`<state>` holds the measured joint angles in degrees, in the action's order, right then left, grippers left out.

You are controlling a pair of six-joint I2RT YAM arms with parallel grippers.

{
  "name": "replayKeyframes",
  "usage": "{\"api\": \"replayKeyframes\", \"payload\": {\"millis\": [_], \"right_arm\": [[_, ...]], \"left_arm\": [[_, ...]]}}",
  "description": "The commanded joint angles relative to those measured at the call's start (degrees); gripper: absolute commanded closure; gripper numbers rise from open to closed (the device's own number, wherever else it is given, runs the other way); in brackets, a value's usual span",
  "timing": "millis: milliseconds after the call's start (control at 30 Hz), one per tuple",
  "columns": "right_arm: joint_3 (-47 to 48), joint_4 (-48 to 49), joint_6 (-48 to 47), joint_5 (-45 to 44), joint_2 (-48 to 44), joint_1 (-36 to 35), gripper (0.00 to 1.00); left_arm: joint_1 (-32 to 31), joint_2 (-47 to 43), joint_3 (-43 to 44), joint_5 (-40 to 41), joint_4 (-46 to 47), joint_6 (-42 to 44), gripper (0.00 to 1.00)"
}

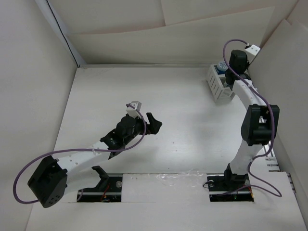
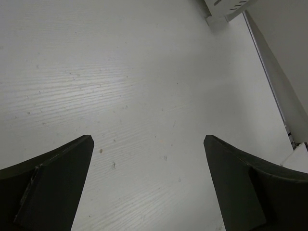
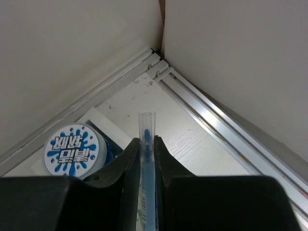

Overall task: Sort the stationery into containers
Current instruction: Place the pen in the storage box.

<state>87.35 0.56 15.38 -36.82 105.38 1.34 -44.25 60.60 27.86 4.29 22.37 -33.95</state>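
light-blue stick (image 3: 147, 126) pinched upright between the right gripper (image 3: 147, 144) fingers, its clear end poking above the tips. it hangs over the white organizer (image 1: 217, 90) in the far right corner. one blue-splash roll (image 3: 71, 149) sits in a compartment just left of the stick.

step in hand, as judged: drop the stick into the box. keep it vertical, centre it over a compartment, and lower before letting go (which compartment lies under it i cannot tell).

room: walls (image 3: 72, 48) and a metal rail (image 3: 207, 115) crowd the far and right sides, so the safest exit looks up and near-left.

left gripper (image 2: 148, 139) spread wide, empty, over bare table (image 2: 144, 72) mid-scene, well apart.
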Motion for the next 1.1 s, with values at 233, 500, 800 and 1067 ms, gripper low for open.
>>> {"api": "replayKeyframes", "payload": {"millis": [233, 500, 800, 1067], "right_arm": [[6.6, 9.0, -6.2, -9.1, 8.3, -2.9, 1.00], [2.9, 12.4, -6.8, -11.7, 9.6, -5.2, 0.92], [-8.1, 14.1, -2.9, -11.6, -0.1, -6.4, 0.46], [-11.8, 9.0, 0.4, -8.1, -12.7, -8.1, 0.00]], "left_arm": [[-0.1, 3.2, 0.0, -0.8, 4.1, 0.8, 0.00], [-0.1, 3.7, 0.0, -0.8, 4.6, 1.3, 0.00], [-0.1, 2.3, 0.0, -0.8, 5.1, 1.3, 0.00], [-0.1, -1.4, 3.2, 1.8, -2.7, 1.3, 0.00]]}}
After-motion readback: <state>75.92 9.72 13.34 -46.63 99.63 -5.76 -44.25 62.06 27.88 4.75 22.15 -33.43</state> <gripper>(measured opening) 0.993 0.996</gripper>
